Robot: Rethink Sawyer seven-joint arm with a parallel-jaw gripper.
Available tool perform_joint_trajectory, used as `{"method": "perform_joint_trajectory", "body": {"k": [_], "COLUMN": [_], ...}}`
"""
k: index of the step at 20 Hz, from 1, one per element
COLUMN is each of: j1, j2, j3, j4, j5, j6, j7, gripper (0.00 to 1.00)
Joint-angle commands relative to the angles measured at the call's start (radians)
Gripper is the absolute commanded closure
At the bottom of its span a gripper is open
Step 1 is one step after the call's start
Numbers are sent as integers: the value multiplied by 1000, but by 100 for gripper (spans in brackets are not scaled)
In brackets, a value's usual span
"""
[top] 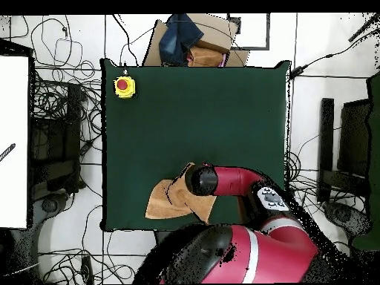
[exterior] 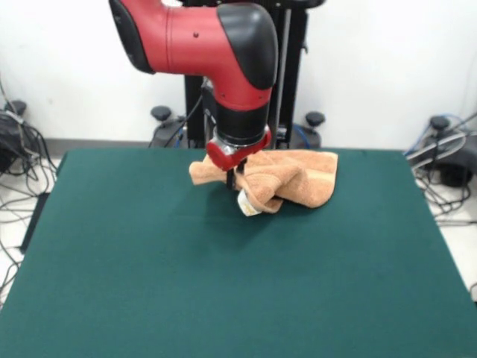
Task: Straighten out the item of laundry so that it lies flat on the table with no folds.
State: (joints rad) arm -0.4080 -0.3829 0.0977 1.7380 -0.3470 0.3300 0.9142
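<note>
The item of laundry (exterior: 298, 179) is a peach-orange towel, crumpled in folds near the far edge of the green table (exterior: 223, 298). A white tag (exterior: 248, 205) shows on its nearest fold. My gripper (exterior: 234, 180) reaches straight down into the towel's left part and is shut on a raised fold. In the overhead view the towel (top: 165, 202) lies near the table's (top: 208, 111) bottom-left edge, and the arm's wrist (top: 200, 180) covers its right corner and hides the gripper.
A yellow box with a red button (top: 124, 87) sits at the table's top-left corner in the overhead view. A cardboard box with cloths (top: 193, 41) stands beyond the top edge. Cables lie on the floor around the table.
</note>
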Motion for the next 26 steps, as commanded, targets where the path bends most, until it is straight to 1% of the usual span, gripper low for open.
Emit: {"method": "perform_joint_trajectory", "body": {"k": [1, 13, 26], "j1": [-20, -41, -75], "j2": [38, 66, 82], "j3": [119, 143, 170], "j4": [-100, -164, -233], "j5": [-38, -60, -72], "j6": [94, 138, 215], "j7": [2, -31, -88], "gripper": [100, 100, 100]}}
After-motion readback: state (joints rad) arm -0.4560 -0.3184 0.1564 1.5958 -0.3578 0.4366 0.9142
